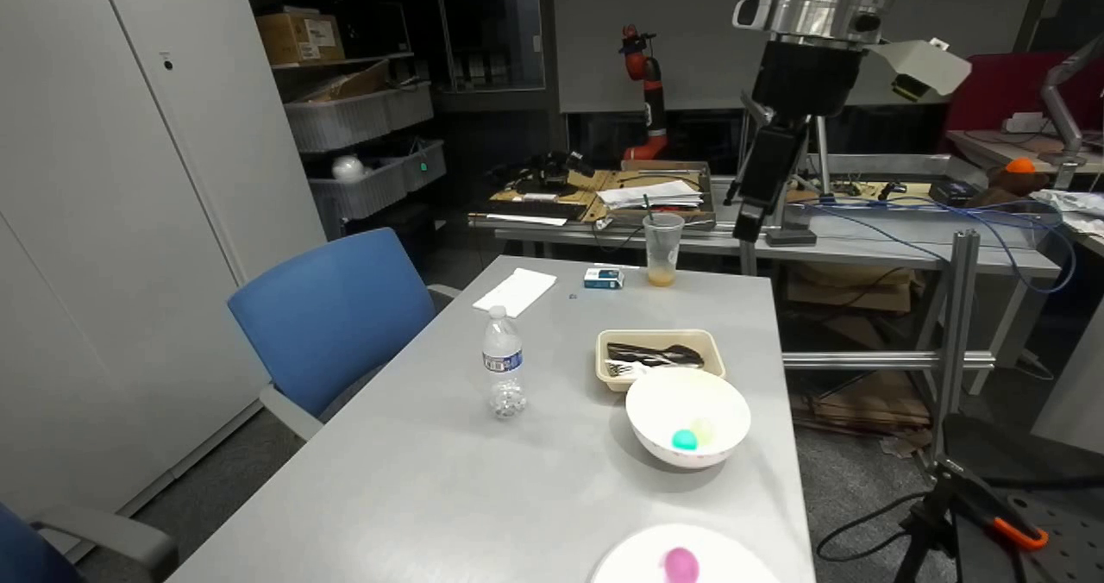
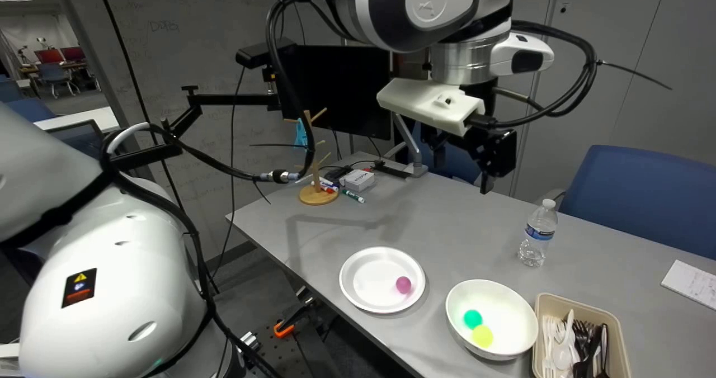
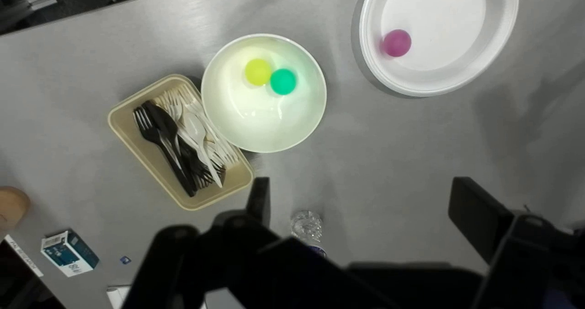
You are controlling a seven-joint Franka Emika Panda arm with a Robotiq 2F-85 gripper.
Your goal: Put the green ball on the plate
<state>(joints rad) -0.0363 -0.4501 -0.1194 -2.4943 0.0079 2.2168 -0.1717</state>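
Observation:
The green ball (image 3: 283, 81) lies in the deep white bowl (image 3: 265, 135), touching or nearly touching a yellow ball (image 3: 258, 71). The green ball also shows in both exterior views (image 1: 685, 440) (image 2: 472, 319). The flat white plate (image 3: 425, 89) stands beside the bowl with a pink ball (image 3: 396, 43) on it. The plate shows in both exterior views (image 1: 630, 553) (image 2: 358, 297), cut off at the bottom edge in one of them. My gripper (image 3: 358, 197) is open and empty, its fingers wide apart. It hangs high above the table, as an exterior view (image 2: 463, 168) shows.
A beige tray of cutlery (image 3: 155, 172) touches or nearly touches the bowl. A water bottle (image 2: 540, 235) stands upright near the bowl. A plastic cup (image 1: 662, 251), a small box (image 1: 603, 278) and paper (image 1: 516, 291) lie farther along. A wooden stand (image 2: 318, 195) and monitor (image 2: 341, 93) are at the other end.

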